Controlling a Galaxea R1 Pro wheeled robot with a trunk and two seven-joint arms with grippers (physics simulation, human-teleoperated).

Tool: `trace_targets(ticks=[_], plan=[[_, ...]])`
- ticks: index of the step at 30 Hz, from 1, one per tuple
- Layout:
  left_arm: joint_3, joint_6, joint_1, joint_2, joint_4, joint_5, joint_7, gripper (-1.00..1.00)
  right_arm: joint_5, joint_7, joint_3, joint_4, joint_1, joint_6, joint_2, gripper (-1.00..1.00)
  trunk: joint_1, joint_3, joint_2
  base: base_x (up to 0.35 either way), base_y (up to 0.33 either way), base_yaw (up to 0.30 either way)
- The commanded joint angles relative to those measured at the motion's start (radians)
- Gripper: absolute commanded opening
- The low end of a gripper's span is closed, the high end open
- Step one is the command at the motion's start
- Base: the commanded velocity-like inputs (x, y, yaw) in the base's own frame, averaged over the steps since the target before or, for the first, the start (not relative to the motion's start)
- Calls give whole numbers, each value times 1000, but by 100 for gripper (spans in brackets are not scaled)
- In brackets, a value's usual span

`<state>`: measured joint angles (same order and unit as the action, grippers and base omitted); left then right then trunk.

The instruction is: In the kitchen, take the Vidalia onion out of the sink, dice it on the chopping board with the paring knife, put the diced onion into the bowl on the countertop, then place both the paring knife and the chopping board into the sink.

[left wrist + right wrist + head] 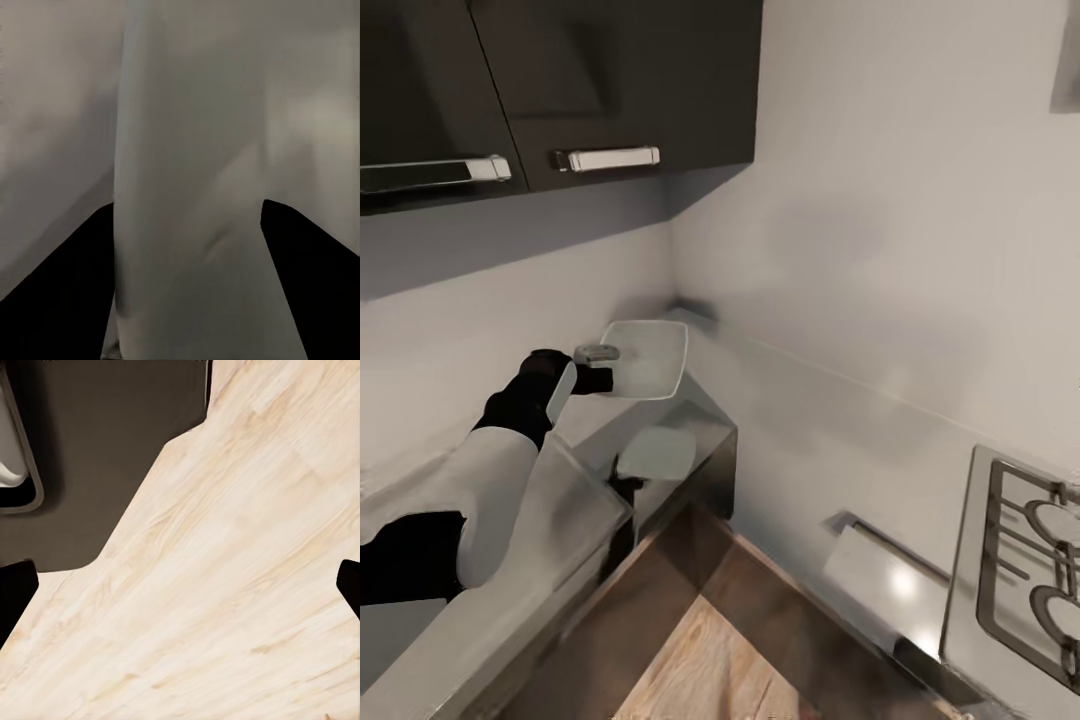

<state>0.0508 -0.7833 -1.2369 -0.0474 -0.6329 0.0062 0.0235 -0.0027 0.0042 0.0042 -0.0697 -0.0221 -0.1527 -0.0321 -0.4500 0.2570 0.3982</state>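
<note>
Left gripper clamped on shallow white squarish bowl, raised above glossy grey countertop; right gripper spread open.

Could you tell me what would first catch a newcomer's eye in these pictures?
The shallow white squarish bowl held up off the grey countertop, its rim between the left tool's fingers, stands out in the corner under the dark wall cabinets. At lower right lies a steel gas hob.

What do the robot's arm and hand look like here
The left arm has a rounded white shell with black sections at the wrist and elbow. Its left hand is black with pale grey fingers; up close the fingertips look plain black. No cables or markings show.
</note>
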Motion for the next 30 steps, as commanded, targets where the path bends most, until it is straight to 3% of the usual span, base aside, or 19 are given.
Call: trace_targets(ticks=[1,14,30], plan=[[3,-5,0,0,-1,1,3,-100,0,0,0,-2,1,-7,0,100,0,0,2,-329,0,0],[2,-4,0,1,-9,1,3,-100,0,0,0,-1,1,-8,0,100,0,-5,2,-294,0,0],[1,-4,0,7,-10,0,3,-100,0,0,0,-1,1,-8,0,100,0,-21,2,-37,0,0]])
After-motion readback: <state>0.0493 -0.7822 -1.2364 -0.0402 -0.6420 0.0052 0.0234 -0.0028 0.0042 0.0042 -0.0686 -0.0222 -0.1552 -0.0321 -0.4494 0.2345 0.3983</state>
